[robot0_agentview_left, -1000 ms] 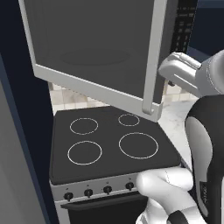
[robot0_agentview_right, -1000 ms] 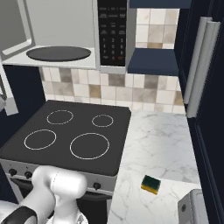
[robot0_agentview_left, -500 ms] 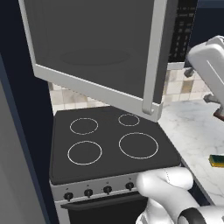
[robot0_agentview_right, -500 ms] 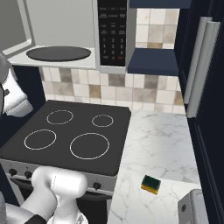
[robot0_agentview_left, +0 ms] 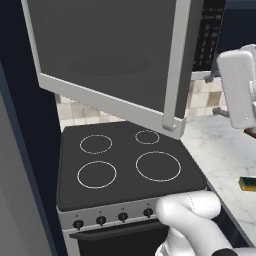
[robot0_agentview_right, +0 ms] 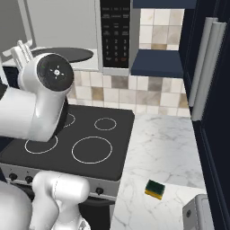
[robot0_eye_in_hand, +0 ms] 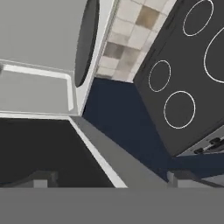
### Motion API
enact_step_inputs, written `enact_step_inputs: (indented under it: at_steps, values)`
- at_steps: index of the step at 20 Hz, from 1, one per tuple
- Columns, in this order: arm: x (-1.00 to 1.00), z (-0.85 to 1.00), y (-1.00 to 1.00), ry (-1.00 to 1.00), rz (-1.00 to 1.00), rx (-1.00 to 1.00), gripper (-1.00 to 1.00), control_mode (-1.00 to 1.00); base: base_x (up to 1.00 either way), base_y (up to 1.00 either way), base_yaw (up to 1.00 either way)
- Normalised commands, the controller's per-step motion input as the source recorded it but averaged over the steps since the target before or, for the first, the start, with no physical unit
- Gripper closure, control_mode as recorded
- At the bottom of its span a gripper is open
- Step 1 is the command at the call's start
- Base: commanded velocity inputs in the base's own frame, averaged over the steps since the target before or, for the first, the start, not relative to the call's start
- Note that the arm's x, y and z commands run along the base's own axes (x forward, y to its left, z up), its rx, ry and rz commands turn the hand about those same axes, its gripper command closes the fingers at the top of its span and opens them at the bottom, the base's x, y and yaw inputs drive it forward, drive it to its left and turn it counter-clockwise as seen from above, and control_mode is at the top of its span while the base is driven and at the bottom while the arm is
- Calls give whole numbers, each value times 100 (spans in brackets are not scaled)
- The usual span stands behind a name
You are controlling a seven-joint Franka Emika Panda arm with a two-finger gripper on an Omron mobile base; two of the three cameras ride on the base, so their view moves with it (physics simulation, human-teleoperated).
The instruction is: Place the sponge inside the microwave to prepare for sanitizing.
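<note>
Arm has swung across in the last second: half a second back the white forearm sat at the left edge of the right base view; now it bulks over the stove (robot0_agentview_right: 85, 134), wrist joint level with the microwave (robot0_agentview_right: 85, 31) cavity. In the left base view the arm has shifted too, now a white link at the right edge.

Microwave door (robot0_agentview_left: 110, 55) hangs open over the stove, unchanged; dark turntable (robot0_agentview_right: 72, 55) exposed.

Sponge (robot0_agentview_right: 155, 189) unmoved on the marble desk (robot0_agentview_right: 166, 143), near its front edge, right of the stove, well apart from the arm.

Tool (robot0_eye_in_hand: 107, 181): tips low in the hand view, spread about as wide as they go, nothing between them. Camera looks across the door and turntable toward the stove rings.

Judgement: door step looks unfinished; arm is turning toward the microwave door, pickup of the sponge not begun.
</note>
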Motion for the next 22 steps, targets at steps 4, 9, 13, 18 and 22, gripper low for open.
enact_step_inputs:
  at_steps: [4, 9, 13, 18, 22]
  values:
    - [63, -19, 4, 0, 22, 28, -100, -100, 0, 0, 0]
    - [45, -1, 7, 10, 30, 27, -100, -100, 0, 0, 0]
    - [31, 2, 18, 0, 35, 18, -100, -100, 0, 0, 0]
    - [18, 7, 32, -2, 29, 10, -100, -100, 0, 0, 0]
    - [17, 9, 31, -4, 20, 4, -100, -100, 0, 0, 0]
